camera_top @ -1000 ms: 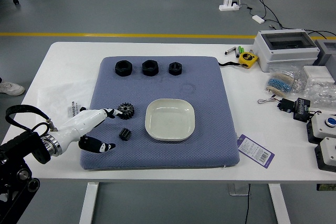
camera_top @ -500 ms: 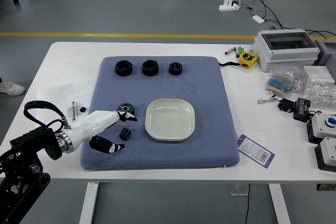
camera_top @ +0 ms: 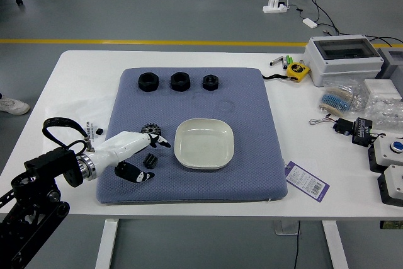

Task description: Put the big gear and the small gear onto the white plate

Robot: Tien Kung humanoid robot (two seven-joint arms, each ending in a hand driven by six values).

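While the left hand (camera_top: 123, 148) is held open, empty, the small gear (camera_top: 150, 161) is framed between thumb and fingers; the big gear (camera_top: 151, 128) is part-hidden just beyond. 0 of 2 placed on white plate (camera_top: 203, 144).

Room beyond the white plate (camera_top: 203, 146)
A gap separates it from three black pieces (camera_top: 180, 81); the left hand obstructs its left.

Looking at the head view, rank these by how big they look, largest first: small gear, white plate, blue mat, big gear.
1. Blue mat
2. White plate
3. Big gear, partly hidden by the robot's left hand
4. Small gear
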